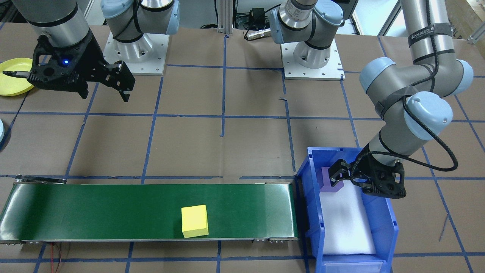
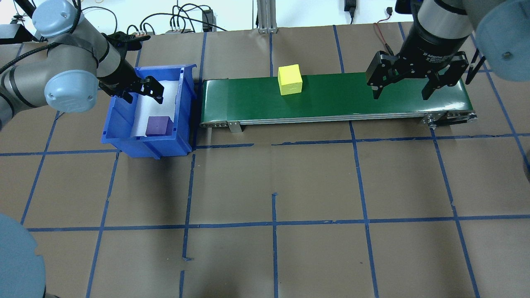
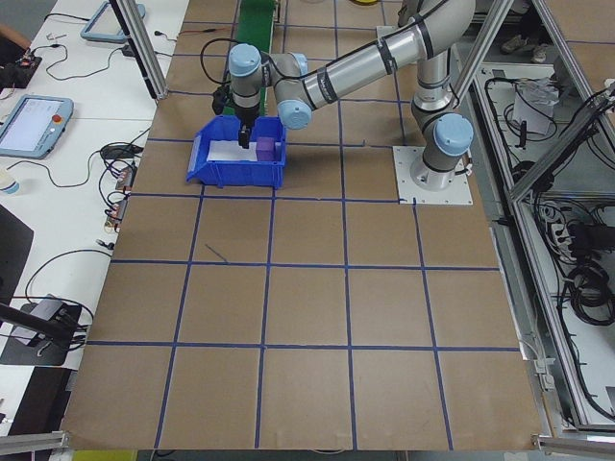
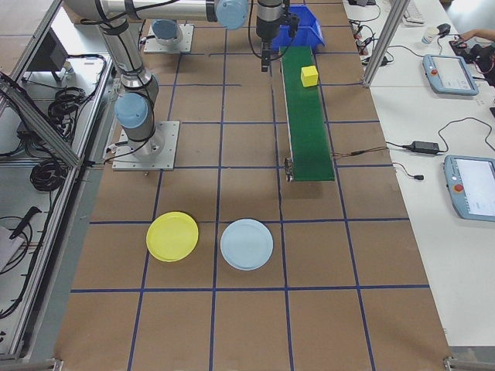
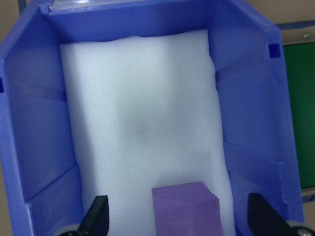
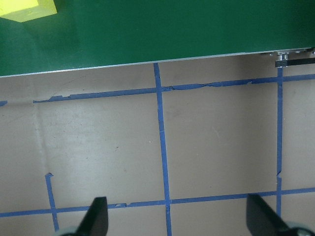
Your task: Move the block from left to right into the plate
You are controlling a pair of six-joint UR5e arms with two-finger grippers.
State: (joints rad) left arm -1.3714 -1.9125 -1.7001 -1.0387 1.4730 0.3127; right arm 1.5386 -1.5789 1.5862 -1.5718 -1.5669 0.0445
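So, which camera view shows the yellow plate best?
The exterior right view: the whole yellow plate lies unobstructed beside a light blue plate. The front-facing view shows only part of it, behind the right gripper. Other views miss it.

Counter covered in brown paper, gridded with blue tape lines. Aluminium frame posts at counter edges. White side desk along one long side, carrying tablets, cables, power brick. Opposite side: grey floor with black cable bundles behind frame rail. Even, bright overhead light, soft shadows.
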